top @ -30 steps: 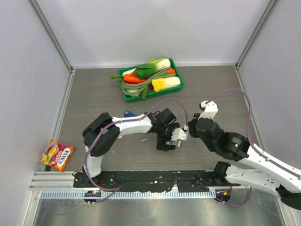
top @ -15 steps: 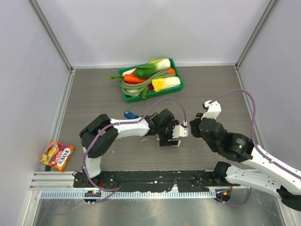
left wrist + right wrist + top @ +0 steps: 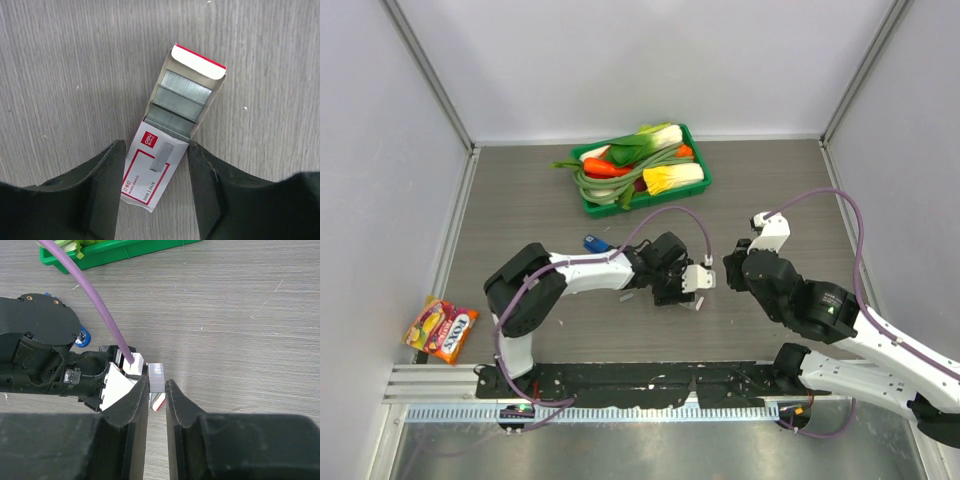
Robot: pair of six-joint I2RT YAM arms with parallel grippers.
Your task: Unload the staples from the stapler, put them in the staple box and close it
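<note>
At the middle of the table [image 3: 520,200], seen from above, the left gripper [image 3: 686,286] and right gripper [image 3: 718,281] face each other across a gap, with a green tray [image 3: 692,185] of toy vegetables at twelve o'clock and a snack packet [image 3: 441,331] lying off the edge at eight o'clock. A small blue object, probably the stapler [image 3: 592,242], peeks out at eleven o'clock of the left gripper, mostly hidden by that arm. From the left wrist, a red-and-white staple box [image 3: 147,172] lies open on the wood, rows of grey staples inside. The jaws stand close against its two sides, and I cannot tell whether they pinch it. From the right wrist, the fingers are nearly closed on a short grey strip, apparently the staples [image 3: 156,375], held high above the table at twelve o'clock of the fingertips. The strip could slip or snap if it catches the cardboard edge. The left jaws could crush or skew the box, and the two grippers are close enough to knock together.
</note>
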